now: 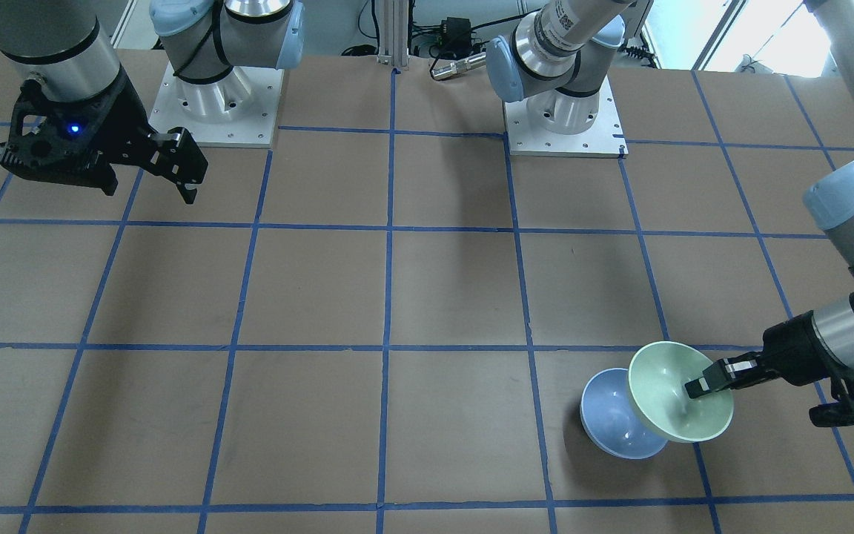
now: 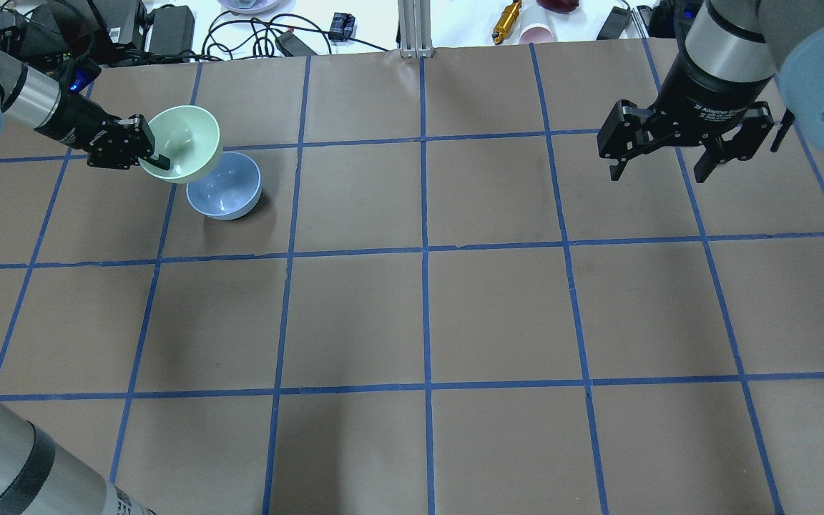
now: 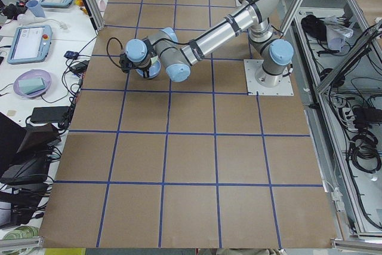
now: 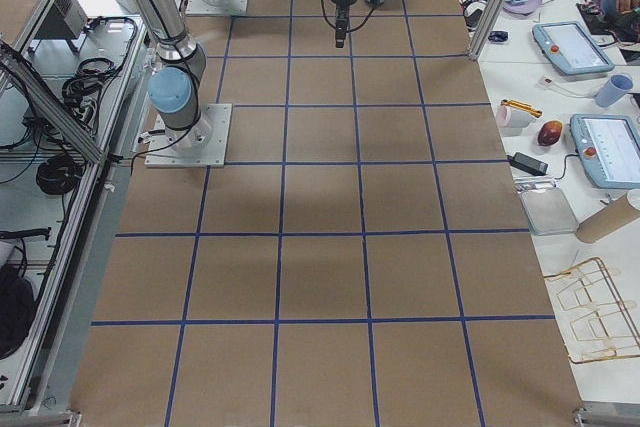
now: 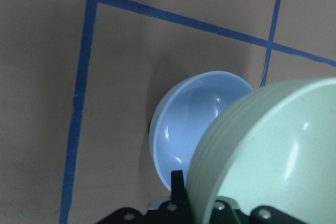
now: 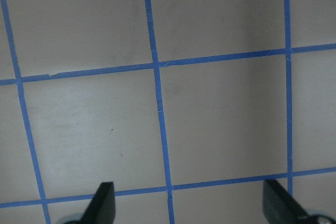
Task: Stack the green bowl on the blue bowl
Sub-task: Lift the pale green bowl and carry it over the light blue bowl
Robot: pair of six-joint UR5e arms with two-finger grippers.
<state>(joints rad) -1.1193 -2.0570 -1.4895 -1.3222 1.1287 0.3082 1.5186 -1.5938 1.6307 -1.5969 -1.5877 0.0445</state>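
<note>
At upper left, the green bowl (image 2: pixel 187 141) is pinched by the left claw (image 2: pixel 154 159), tilted partly over the blue bowl (image 2: pixel 229 192) — the right claw (image 2: pixel 659 168) is spread.

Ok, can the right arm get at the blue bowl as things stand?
Probably not easily. The right gripper hangs open far across the table, and the green bowl, tilted in the left gripper, overhangs part of the blue bowl.

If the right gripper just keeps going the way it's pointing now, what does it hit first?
Most likely the bare table: the right gripper points down, open, and its wrist view shows only brown surface and blue tape lines ahead.
</note>
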